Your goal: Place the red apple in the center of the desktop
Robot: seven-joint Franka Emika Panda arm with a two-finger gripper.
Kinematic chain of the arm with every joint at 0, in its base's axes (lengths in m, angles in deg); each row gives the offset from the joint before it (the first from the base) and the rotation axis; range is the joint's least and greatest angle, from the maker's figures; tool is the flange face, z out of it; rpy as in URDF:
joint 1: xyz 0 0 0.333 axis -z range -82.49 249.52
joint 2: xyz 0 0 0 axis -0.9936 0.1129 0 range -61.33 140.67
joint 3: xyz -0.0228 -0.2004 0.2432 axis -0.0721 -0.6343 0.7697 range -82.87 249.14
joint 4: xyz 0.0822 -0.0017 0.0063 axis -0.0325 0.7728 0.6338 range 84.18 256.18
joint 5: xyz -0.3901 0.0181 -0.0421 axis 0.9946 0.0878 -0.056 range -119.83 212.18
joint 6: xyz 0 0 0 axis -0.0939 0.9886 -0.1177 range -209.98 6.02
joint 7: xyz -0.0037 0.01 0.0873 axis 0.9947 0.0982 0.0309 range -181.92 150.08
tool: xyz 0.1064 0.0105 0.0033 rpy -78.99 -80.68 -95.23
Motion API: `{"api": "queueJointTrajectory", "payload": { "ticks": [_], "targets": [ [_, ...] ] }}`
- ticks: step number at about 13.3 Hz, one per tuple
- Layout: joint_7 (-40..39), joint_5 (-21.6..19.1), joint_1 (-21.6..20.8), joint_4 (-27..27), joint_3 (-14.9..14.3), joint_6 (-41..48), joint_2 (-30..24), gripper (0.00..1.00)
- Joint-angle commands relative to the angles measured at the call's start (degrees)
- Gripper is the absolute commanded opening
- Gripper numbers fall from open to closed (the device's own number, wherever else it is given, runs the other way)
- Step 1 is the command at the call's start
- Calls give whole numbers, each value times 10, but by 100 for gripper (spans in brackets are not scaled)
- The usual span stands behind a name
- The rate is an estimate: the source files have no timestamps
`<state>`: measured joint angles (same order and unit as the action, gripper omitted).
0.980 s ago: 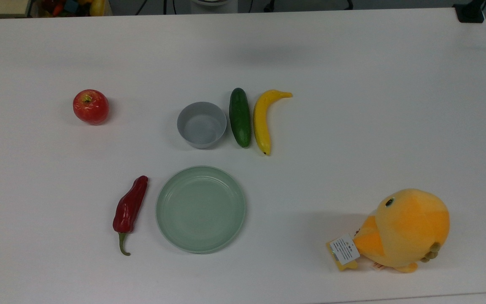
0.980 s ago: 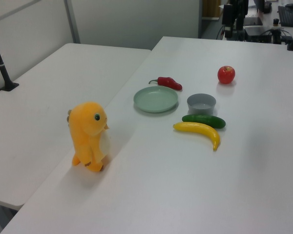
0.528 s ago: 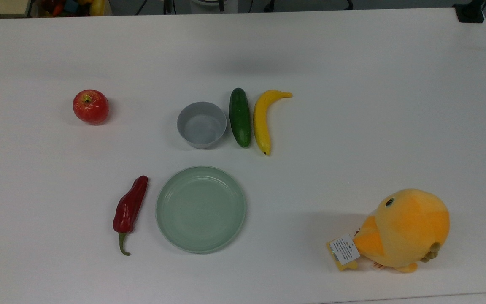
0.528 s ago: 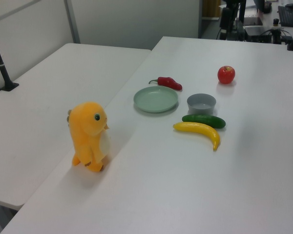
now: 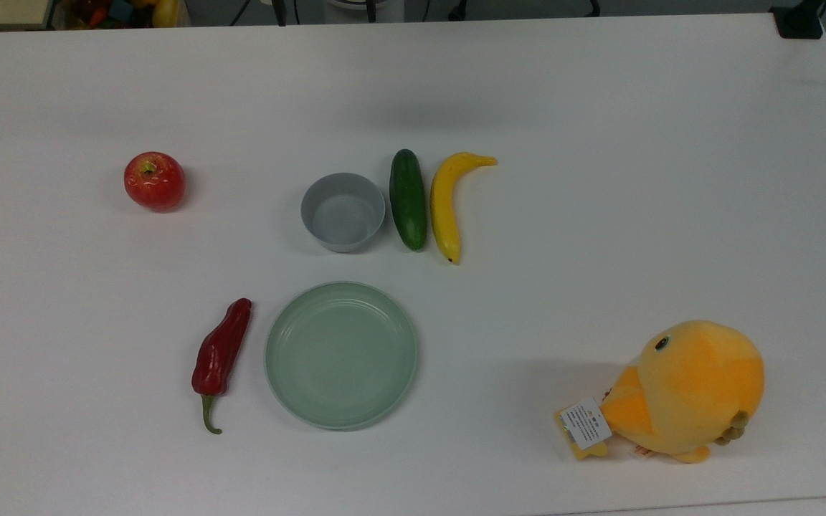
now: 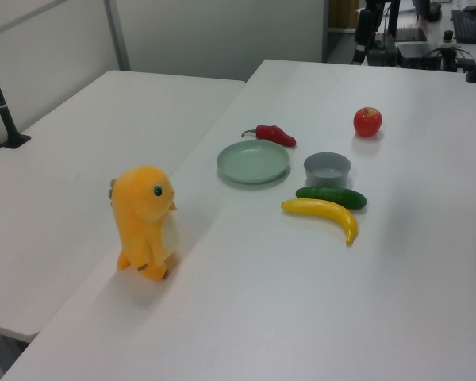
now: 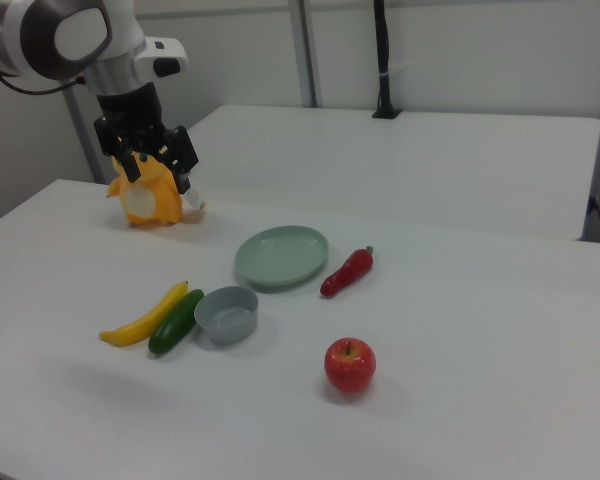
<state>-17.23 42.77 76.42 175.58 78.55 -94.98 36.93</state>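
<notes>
Nothing on the desktop (image 5: pixel 599 143) had shifted over the last second; every object lay where it had been, and only some dark gear beyond the table's far edge in the left view looked slightly changed. The red apple (image 5: pixel 154 181) sat alone toward the top view's left, well apart from the grey bowl (image 5: pixel 343 211). Just beside the bowl lay the cucumber (image 5: pixel 408 198), and next to that the banana (image 5: pixel 447 204). Below them in the top view rested the green plate (image 5: pixel 341 355) with the chili pepper (image 5: pixel 221 355) just beside its left rim. The orange plush toy (image 5: pixel 685 389) stood near the top view's lower right corner. In the right view the gripper (image 7: pixel 148 150) hung above the table in front of the plush toy, empty, and its fingers stood wide open.
</notes>
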Motion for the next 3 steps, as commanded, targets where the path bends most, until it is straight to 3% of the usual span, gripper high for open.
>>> {"api": "queueJointTrajectory", "payload": {
  "ticks": [1,3],
  "targets": [
    [-4,5,-13,19,-10,-13,-13,100],
    [-8,5,-13,18,-10,-12,-13,100]
  ]
}}
